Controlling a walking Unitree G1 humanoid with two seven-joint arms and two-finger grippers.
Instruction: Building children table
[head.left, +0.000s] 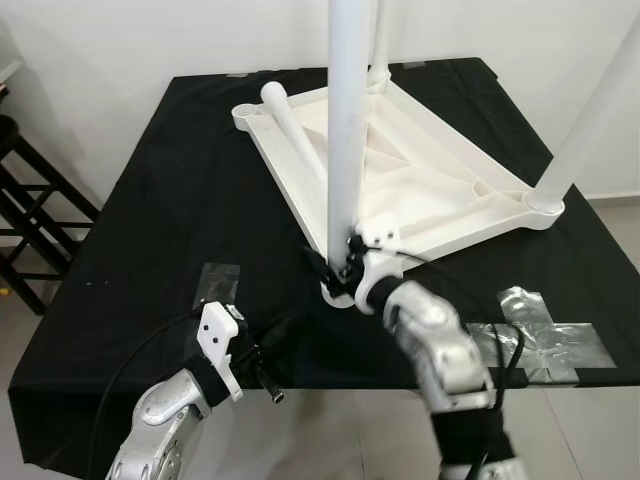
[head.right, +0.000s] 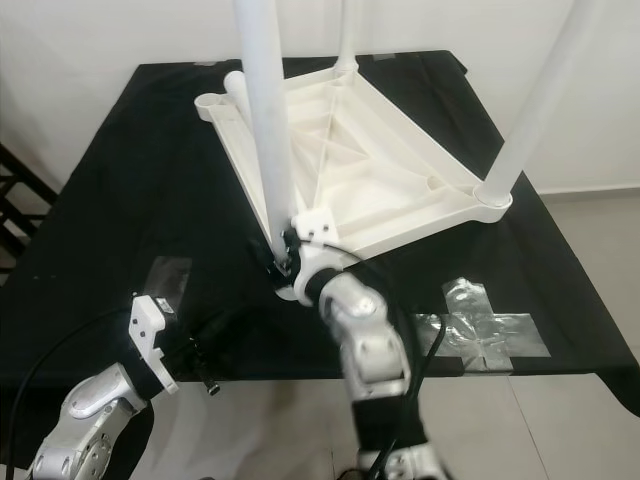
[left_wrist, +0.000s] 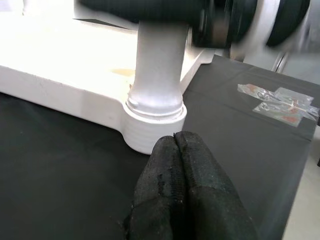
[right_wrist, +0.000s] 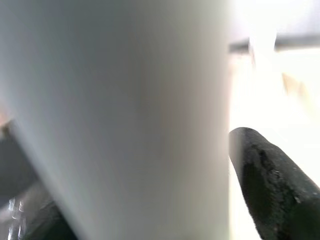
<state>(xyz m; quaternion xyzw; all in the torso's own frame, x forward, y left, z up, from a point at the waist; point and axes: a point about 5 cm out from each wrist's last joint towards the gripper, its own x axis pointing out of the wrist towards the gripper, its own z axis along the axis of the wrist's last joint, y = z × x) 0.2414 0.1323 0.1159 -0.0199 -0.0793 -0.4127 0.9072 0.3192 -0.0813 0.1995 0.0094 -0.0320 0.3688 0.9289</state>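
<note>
I see a white plastic tabletop (head.left: 420, 180) with white legs (head.left: 347, 120) on a black-covered table (head.left: 170, 240), silver tape patches (head.left: 545, 335), black fingers (left_wrist: 180, 195), and silver arms (head.left: 440, 345).

White plastic children's tabletop (head.left: 420, 170) lying upside down on the black table (head.left: 170, 230), ribbed underside up, three white tubular legs standing in corner sockets: near (head.left: 347, 130), right (head.left: 590, 120), far (head.left: 378, 45), a fourth leg (head.left: 292, 130) lying loose across the underside

Black-covered table (head.left: 170, 200): upturned white tabletop (head.left: 420, 170), tape patches (head.left: 545, 335).
</note>
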